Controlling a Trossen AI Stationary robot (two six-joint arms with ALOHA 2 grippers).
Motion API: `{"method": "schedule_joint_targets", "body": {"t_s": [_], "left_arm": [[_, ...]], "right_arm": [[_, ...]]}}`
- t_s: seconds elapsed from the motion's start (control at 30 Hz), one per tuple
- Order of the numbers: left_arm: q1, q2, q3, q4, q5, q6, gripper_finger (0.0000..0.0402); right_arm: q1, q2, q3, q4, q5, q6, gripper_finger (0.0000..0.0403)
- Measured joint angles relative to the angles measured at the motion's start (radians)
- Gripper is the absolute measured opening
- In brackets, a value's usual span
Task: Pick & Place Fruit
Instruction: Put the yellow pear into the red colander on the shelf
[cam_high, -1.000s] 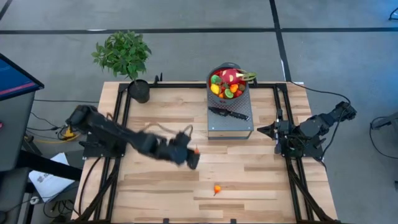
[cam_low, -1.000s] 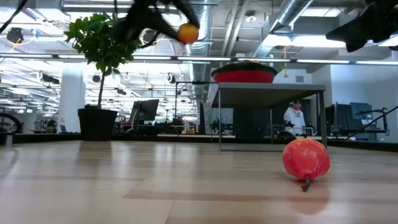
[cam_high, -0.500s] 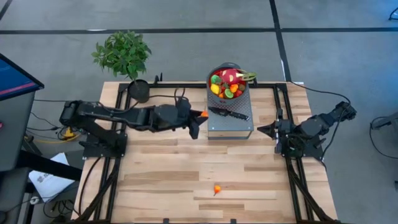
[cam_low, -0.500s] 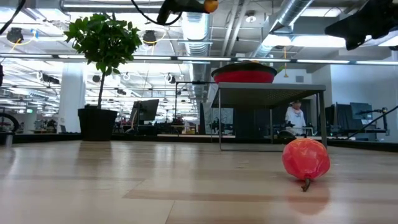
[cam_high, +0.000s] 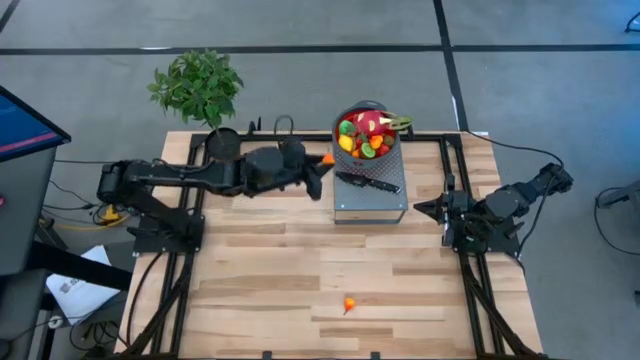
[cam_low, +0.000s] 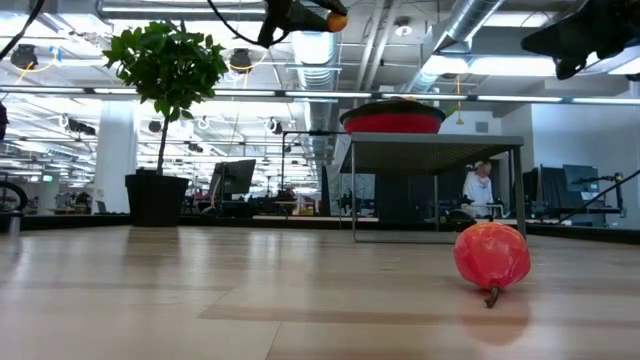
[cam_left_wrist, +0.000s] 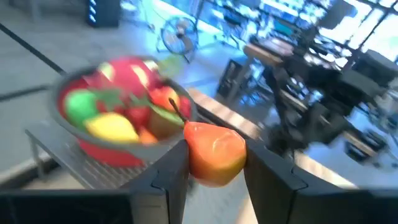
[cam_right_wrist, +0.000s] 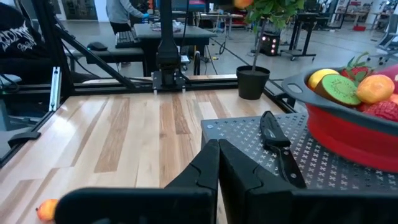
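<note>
Left gripper (cam_left_wrist: 214, 171) clamps orange pear (cam_left_wrist: 214, 152) beside red bowl (cam_left_wrist: 118, 152); right gripper (cam_right_wrist: 217, 158) closed, idle

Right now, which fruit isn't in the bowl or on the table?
The orange pear, held in the left gripper beside the red bowl. The other fruits sit in that bowl, except one left down on the table.

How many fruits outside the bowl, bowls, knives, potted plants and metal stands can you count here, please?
fruits outside the bowl: 2, the orange fruit in the left end effector and the red fruit on the table
bowl: 1
knife: 1
potted plant: 1
metal stand: 1
total: 6
</note>
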Motion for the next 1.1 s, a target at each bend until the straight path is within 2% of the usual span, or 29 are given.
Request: {"method": "schedule_joint_targets", "body": {"t_s": [0.17,0.23,0.4,0.5,0.6,0.73,0.83,1.0,1.1], "left_arm": [[0.102,0.010,0.000,0.059,0.014,0.035,0.0131],[0.144,0.028,-0.001,0.085,0.072,0.035,0.0131],[0.219,0.135,0.000,0.305,0.274,0.036,0.0131],[0.241,0.200,0.000,0.398,0.330,0.036,0.0131],[0.252,0.232,0.000,0.437,0.333,0.051,0.0131],[0.235,0.280,0.000,0.483,0.269,0.184,0.0131],[0.212,0.307,0.001,0.539,0.263,0.244,0.0131],[0.212,0.327,0.015,0.534,0.255,0.258,0.0131],[0.201,0.326,0.017,0.538,0.234,0.318,0.0131]], "right_arm": [[0.000,0.000,0.000,-0.002,0.000,0.047,0.0000],[0.000,0.000,0.000,-0.004,0.000,0.051,0.0000],[0.000,0.000,0.000,-0.008,0.000,0.051,0.0000],[0.000,0.000,0.000,-0.009,0.000,0.051,0.0000],[0.000,0.000,0.000,-0.009,0.000,0.050,0.0000],[0.000,0.000,0.000,-0.016,0.000,0.043,0.0000],[0.000,0.000,0.000,-0.016,0.001,0.039,0.0000],[0.000,0.000,0.000,-0.016,0.027,0.040,0.0000],[0.000,0.000,0.000,-0.016,0.030,0.040,0.0000]]}}
